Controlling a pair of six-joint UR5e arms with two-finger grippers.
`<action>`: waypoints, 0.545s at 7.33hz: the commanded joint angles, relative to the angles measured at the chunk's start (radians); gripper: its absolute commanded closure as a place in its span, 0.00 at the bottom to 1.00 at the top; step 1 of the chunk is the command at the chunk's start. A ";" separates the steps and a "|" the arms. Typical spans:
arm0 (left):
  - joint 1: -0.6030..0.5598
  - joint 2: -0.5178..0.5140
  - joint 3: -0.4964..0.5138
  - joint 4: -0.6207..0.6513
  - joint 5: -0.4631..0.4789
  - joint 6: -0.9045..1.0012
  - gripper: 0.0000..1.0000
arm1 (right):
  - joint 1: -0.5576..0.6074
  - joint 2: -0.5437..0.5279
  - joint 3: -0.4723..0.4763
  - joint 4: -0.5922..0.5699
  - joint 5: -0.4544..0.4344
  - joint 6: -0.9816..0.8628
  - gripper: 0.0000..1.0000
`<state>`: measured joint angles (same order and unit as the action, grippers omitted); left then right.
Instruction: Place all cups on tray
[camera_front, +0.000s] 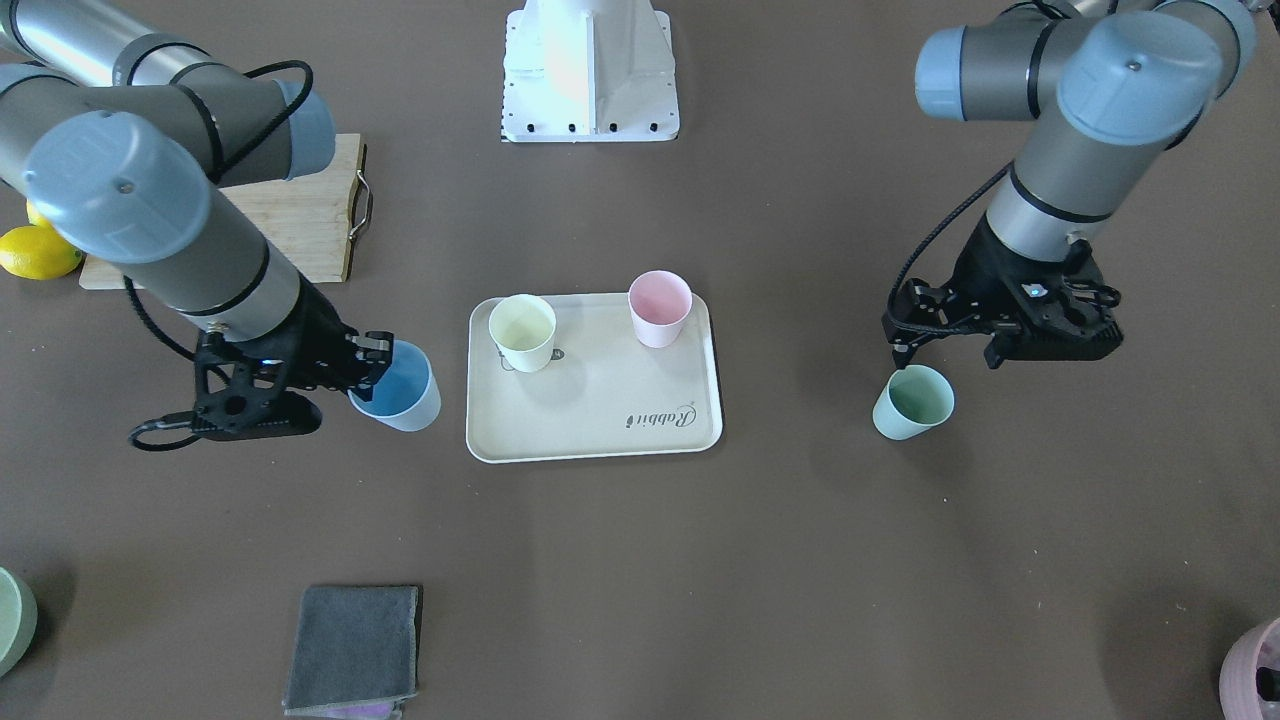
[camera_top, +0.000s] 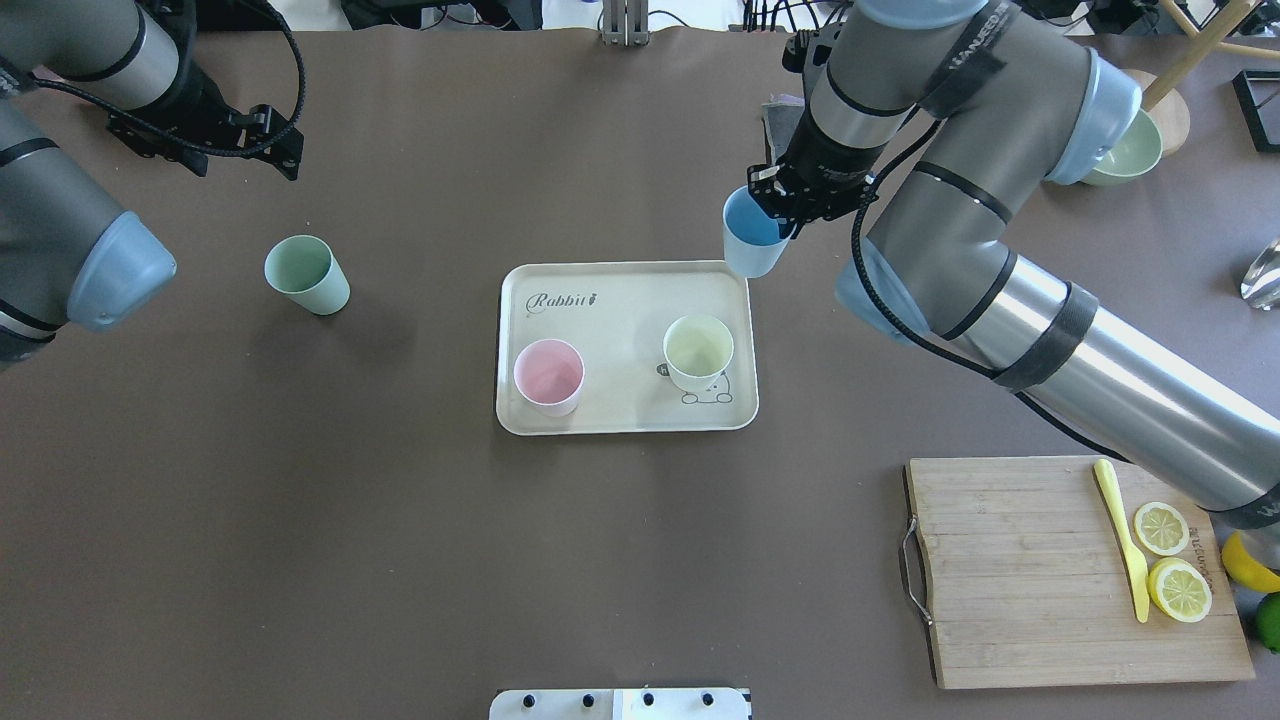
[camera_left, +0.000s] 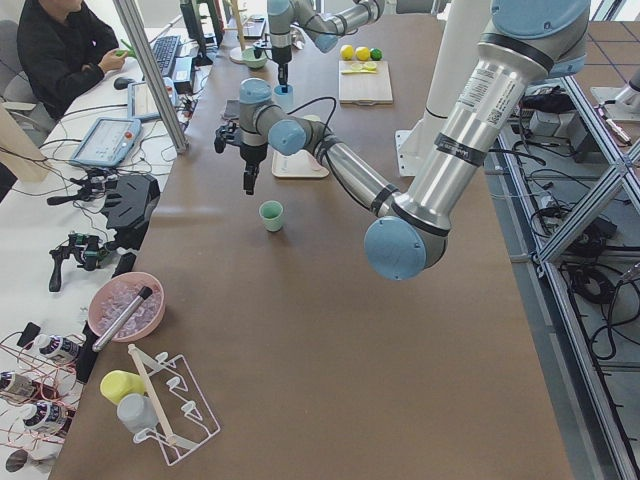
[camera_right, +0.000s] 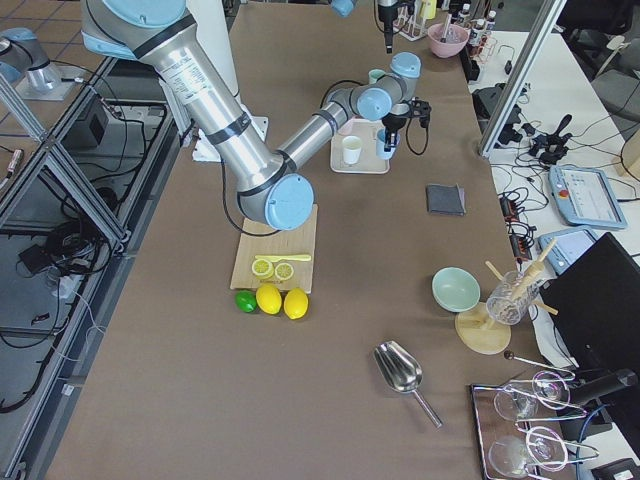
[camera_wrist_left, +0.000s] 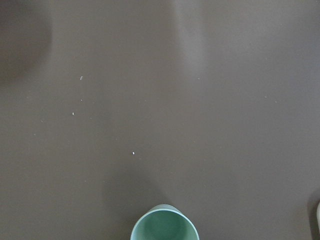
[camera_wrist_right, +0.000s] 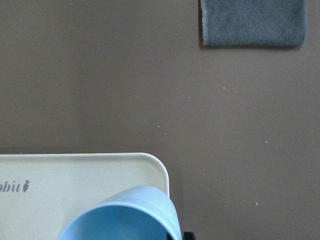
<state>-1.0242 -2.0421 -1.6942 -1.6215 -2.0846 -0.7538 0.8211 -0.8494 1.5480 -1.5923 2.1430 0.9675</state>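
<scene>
Cups are showing in three places. Two are standing upright on the tray (camera_front: 600, 400), which is lying at the middle of the desk (camera_front: 800, 560), well apart from every edge. They are a pale yellow cup (camera_front: 522, 332) and a pink cup (camera_front: 659, 306), apart from each other along the tray's side nearer the robot's edge. The yellow one is standing at the small animal drawing, and the "Rabbit" script is lying bare on the side toward the operators' edge.

The right tool (camera_front: 378, 360) is clamping the rim of a blue cup (camera_front: 400, 390), which is hanging tilted. In the right wrist view this cup is hanging over the tray's rounded corner, the one pointing toward the operators' edge and the desk's right end.

A green cup (camera_front: 912, 402) is standing upright on the bare desk toward the left end, well apart from the tray. The left tool (camera_front: 903, 348) is hovering above the desk near it without touching it; its fingers are wide apart.

A wooden cutting board (camera_front: 310, 215) is lying near the corner of the robot's edge and the right end, with a lemon (camera_front: 35, 252) just beside it. A grey cloth (camera_front: 352, 648) is lying by the operators' edge
</scene>
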 joint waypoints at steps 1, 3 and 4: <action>-0.005 0.031 0.147 -0.232 0.000 0.013 0.02 | -0.065 0.016 -0.073 0.120 -0.049 0.098 1.00; -0.005 0.040 0.171 -0.252 -0.002 0.014 0.02 | -0.094 0.021 -0.107 0.152 -0.086 0.109 1.00; -0.005 0.045 0.169 -0.253 -0.002 0.014 0.02 | -0.105 0.024 -0.109 0.156 -0.101 0.109 1.00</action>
<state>-1.0292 -2.0034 -1.5304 -1.8644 -2.0860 -0.7397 0.7324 -0.8294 1.4483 -1.4474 2.0638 1.0725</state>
